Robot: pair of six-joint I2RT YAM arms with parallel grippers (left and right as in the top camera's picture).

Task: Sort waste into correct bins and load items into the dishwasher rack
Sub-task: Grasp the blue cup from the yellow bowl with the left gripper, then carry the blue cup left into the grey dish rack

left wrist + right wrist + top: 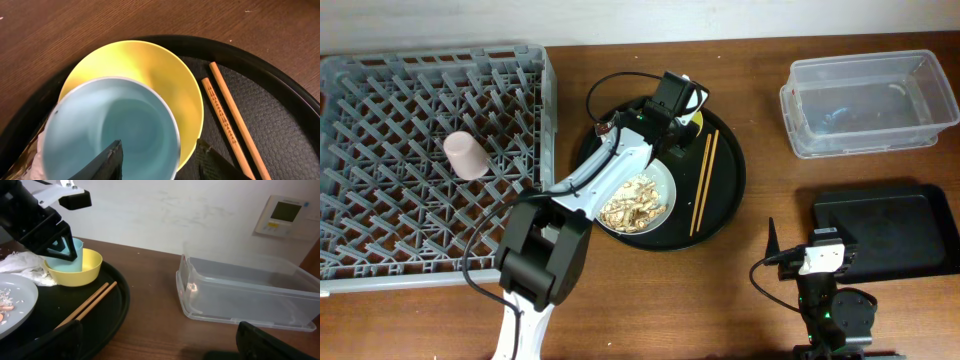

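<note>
The light blue cup [100, 120] stands inside the small yellow bowl [150, 70] at the back of the round black tray [732, 190]. My left gripper [160, 145] is half open over them. One finger is inside the cup and the other is outside the bowl's rim, neither visibly touching. Two chopsticks [704, 180] lie to the right of the pale grey dish [660, 185], which holds rice and scraps [632, 205]. A crumpled napkin [22, 262] lies beside the bowl. The pink cup [467, 156] lies in the dishwasher rack [548, 100]. My right gripper [165, 345] is open and holds nothing.
The clear tub [870, 100] stands at the back right. The shallow black tray [900, 230] is in front of it, just right of my right arm. A small brown wrapper [604, 127] lies at the round tray's left rim.
</note>
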